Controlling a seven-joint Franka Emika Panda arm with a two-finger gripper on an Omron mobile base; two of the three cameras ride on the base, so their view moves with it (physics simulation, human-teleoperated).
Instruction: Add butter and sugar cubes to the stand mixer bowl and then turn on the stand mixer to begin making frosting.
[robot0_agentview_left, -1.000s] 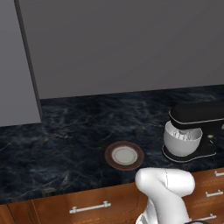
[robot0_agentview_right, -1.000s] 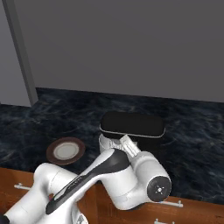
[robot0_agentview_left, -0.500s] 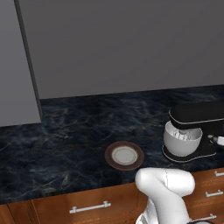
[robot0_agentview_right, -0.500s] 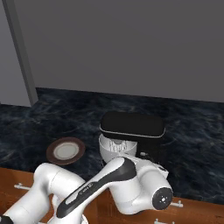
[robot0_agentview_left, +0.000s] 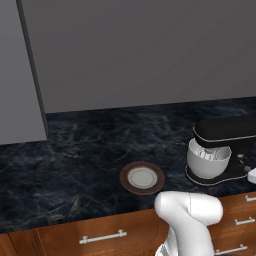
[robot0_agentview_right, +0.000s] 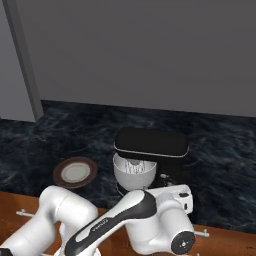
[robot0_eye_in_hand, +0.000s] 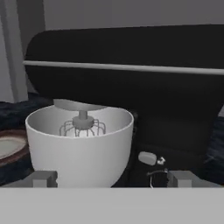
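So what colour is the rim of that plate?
Brown, around a white centre: the plate shows best in the left base view.

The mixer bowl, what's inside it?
A silver wire whisk hangs down into the stand mixer bowl from the black stand mixer. The bowl's front wall hides its bottom, so I cannot tell whether butter or sugar cubes lie in there.

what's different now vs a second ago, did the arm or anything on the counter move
The white arm has swung lower and to the right in the right base view, uncovering the black stand mixer and its pale grey-white bowl, which it hid a second ago. Nothing was grasped or released. The mixer, bowl and brown-rimmed white plate stayed put on the dark marble counter.
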